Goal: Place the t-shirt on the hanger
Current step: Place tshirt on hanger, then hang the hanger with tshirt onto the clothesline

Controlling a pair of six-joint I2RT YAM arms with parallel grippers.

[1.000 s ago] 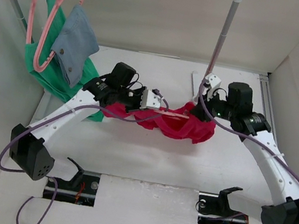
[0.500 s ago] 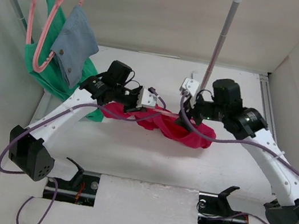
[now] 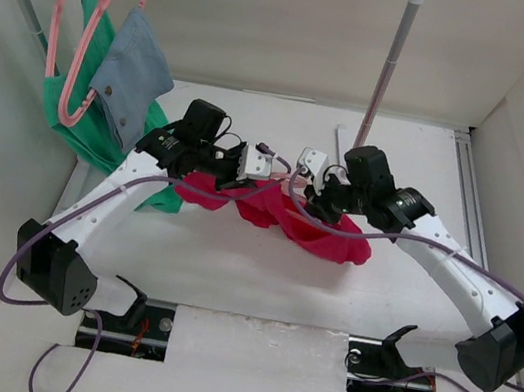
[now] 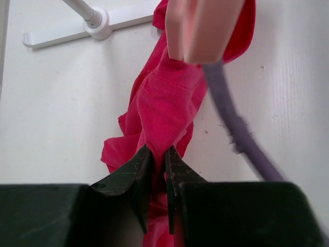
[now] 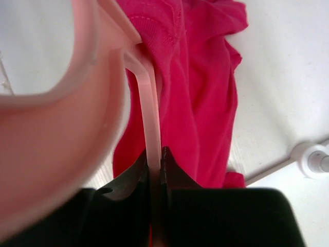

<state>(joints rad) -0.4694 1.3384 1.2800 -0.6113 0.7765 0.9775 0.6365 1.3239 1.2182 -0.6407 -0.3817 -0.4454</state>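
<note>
Right arm (image 3: 439, 256) swung left; t-shirt (image 3: 335, 241) stretches left-to-right

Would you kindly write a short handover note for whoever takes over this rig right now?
Left hand: shut on a fold of the t-shirt.
Right hand: shut on the hanger, by its thin bar.
The t-shirt hangs bunched above the table between them.
Done: both things gripped.
Left: work the hanger into the t-shirt, so it hangs from the shoulders.
</note>
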